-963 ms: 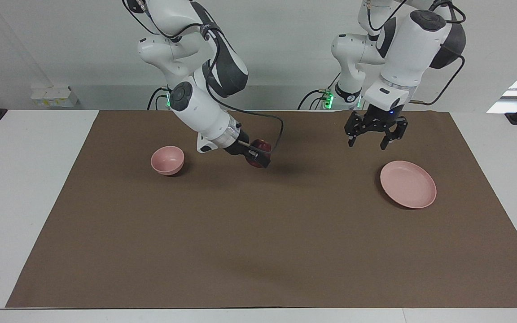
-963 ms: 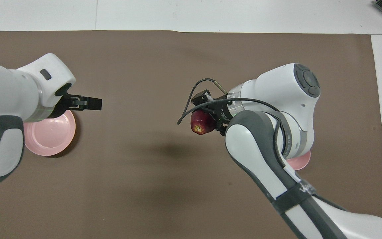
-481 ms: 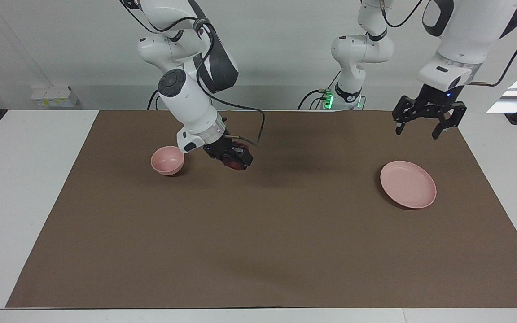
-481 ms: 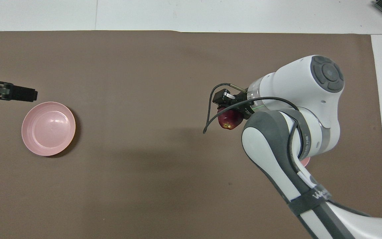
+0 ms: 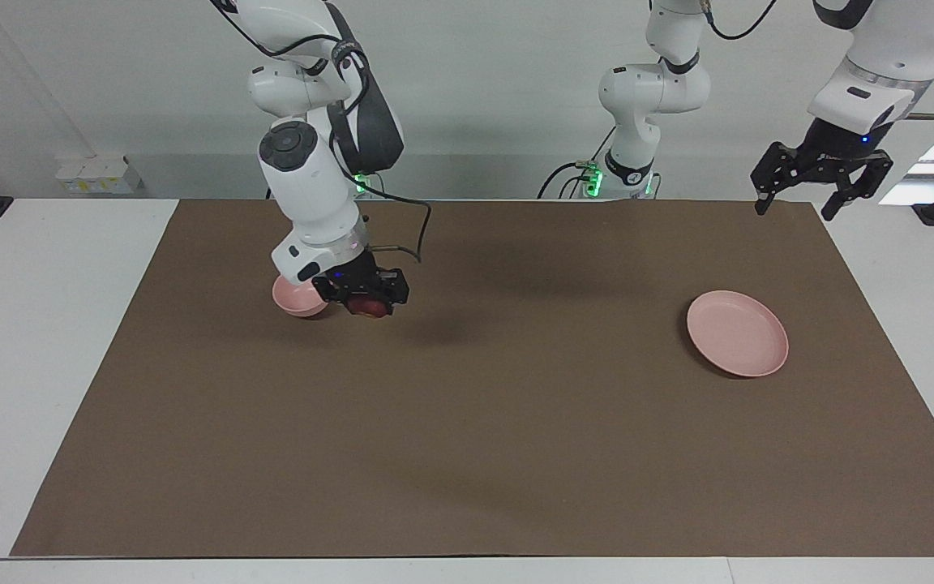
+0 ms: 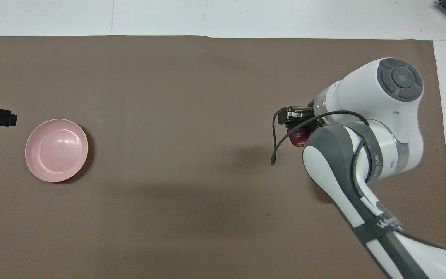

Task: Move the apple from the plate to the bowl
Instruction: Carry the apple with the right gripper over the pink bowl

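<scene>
Beside bowl (image 5: 297,298): right gripper (image 5: 363,301) gripping apple (image 5: 367,307); plate (image 5: 737,333) bare.

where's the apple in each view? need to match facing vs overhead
Facing view: the apple is held in the right end effector, beside the bowl, toward the right arm's end of the table.
Overhead view: the apple peeks out under the right end effector; the arm hides the bowl.
Shared landmark: the plate, bare, at the left arm's end.
</scene>
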{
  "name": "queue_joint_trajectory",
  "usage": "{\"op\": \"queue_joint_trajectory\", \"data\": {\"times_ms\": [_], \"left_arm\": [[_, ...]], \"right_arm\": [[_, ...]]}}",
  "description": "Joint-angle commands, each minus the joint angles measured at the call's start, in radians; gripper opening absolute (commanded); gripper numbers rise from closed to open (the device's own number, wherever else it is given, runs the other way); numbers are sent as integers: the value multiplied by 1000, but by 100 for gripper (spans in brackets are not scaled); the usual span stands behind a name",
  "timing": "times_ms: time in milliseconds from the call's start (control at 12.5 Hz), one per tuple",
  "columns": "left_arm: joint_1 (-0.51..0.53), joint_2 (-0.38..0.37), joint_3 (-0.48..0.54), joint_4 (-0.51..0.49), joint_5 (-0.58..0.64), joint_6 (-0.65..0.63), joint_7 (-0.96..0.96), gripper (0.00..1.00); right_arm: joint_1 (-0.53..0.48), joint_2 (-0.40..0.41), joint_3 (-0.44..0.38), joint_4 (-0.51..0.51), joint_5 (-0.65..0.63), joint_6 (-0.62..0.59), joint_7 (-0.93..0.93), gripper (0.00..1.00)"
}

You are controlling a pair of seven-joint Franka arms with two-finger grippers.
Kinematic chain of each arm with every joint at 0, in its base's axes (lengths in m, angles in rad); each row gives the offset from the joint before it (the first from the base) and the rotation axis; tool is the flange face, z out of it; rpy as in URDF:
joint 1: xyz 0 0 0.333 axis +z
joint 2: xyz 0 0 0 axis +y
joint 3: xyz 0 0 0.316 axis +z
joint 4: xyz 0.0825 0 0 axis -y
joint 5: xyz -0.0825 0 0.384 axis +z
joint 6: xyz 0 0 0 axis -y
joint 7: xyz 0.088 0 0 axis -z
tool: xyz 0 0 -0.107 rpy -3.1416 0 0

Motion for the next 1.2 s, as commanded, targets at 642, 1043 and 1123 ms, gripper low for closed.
{"op": "queue_joint_trajectory", "data": {"times_ms": [642, 1043, 1123], "left_arm": [[22, -8, -17, 2, 15, -86, 20, 100], [28, -30, -17, -28, 15, -87, 20, 100], [28, -31, -17, -28, 14, -89, 20, 100]], "right_arm": [[-134, -283, 10, -536, -155, 258, -190, 12], [-174, -299, 10, -720, -168, 491, -251, 14], [-177, -288, 10, -729, -168, 509, -256, 17]]}}
